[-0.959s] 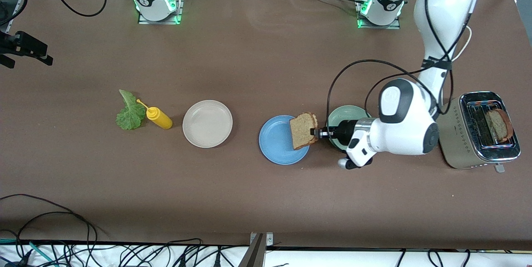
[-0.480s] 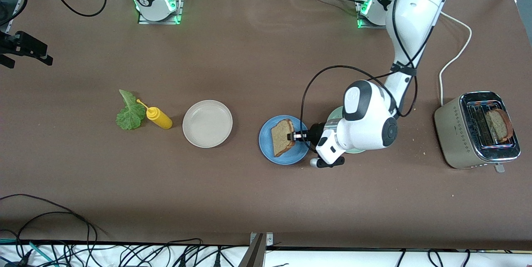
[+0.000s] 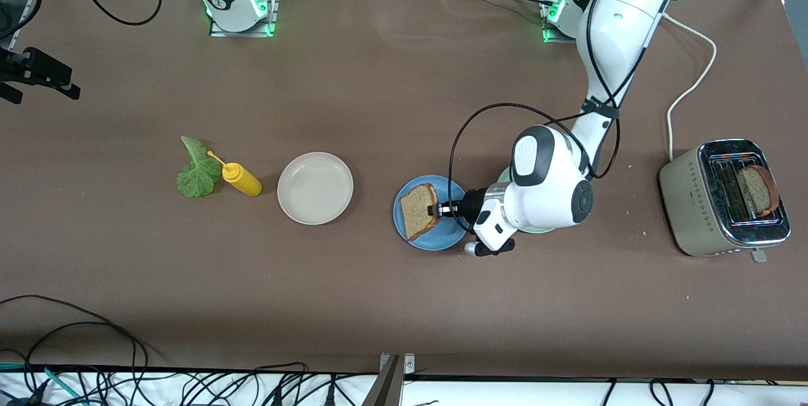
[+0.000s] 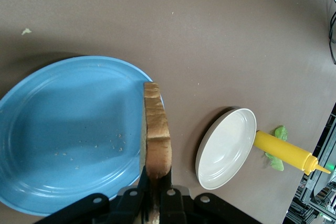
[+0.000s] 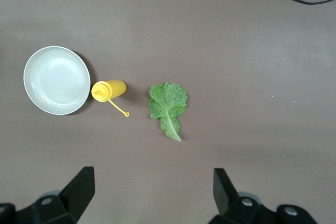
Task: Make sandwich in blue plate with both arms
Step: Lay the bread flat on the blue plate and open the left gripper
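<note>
A slice of brown bread [image 3: 418,211] is held over the blue plate [image 3: 442,237] by the left gripper [image 3: 435,210], whose fingers are pinched on the slice's edge so that it hangs tilted rather than flat; in the left wrist view the slice [image 4: 156,140] is seen edge-on above the blue plate [image 4: 63,129], gripped at its crust. The plate itself is bare apart from a few crumbs, which suggests the first layer of the sandwich is only now being set down. The slice is judged to be kept at an angle so that its free edge can be lowered onto the plate before the fingers are parted. A second slice [image 3: 755,189] is left standing in the toaster [image 3: 694,204] at the left arm's end of the table, presumably to be fetched for the top. The lettuce leaf [image 3: 197,172] lies on the table toward the right arm's end, touching or just beside the yellow squeeze bottle [image 3: 240,179], with the beige plate [image 3: 315,188] between the bottle and the blue plate. A pale green plate [image 3: 505,175] is mostly hidden under the left arm. The right gripper [image 5: 152,192] is kept waiting high up, well to the side of the lettuce leaf [image 5: 168,103], its fingers spread wide, apparently ready for picking it up.
</note>
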